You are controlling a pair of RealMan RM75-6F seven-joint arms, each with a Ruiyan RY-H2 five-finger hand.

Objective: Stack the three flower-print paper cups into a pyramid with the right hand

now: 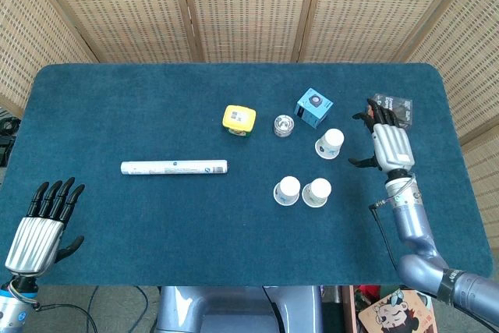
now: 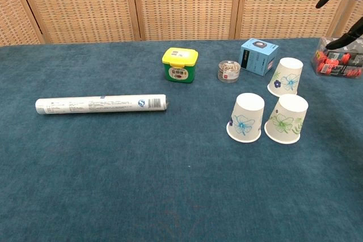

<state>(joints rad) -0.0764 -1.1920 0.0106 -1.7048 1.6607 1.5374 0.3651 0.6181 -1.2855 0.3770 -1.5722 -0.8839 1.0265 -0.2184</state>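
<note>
Three flower-print paper cups stand upside down on the blue table. Two sit side by side, one (image 1: 287,190) (image 2: 246,118) on the left and one (image 1: 316,192) (image 2: 287,119) on the right. The third cup (image 1: 330,143) (image 2: 286,77) stands behind them, apart. My right hand (image 1: 387,142) (image 2: 343,8) hangs raised to the right of the third cup with its fingers spread, holding nothing. At the front left corner of the table my left hand (image 1: 40,226) stays open and empty.
A white tube (image 1: 174,167) (image 2: 101,103) lies at the left. Behind the cups stand a yellow-lidded tub (image 1: 238,120) (image 2: 180,64), a small clear jar (image 1: 283,125) (image 2: 228,71) and a blue box (image 1: 313,107) (image 2: 258,56). A dark box with red print (image 1: 399,107) (image 2: 338,62) lies under my right hand.
</note>
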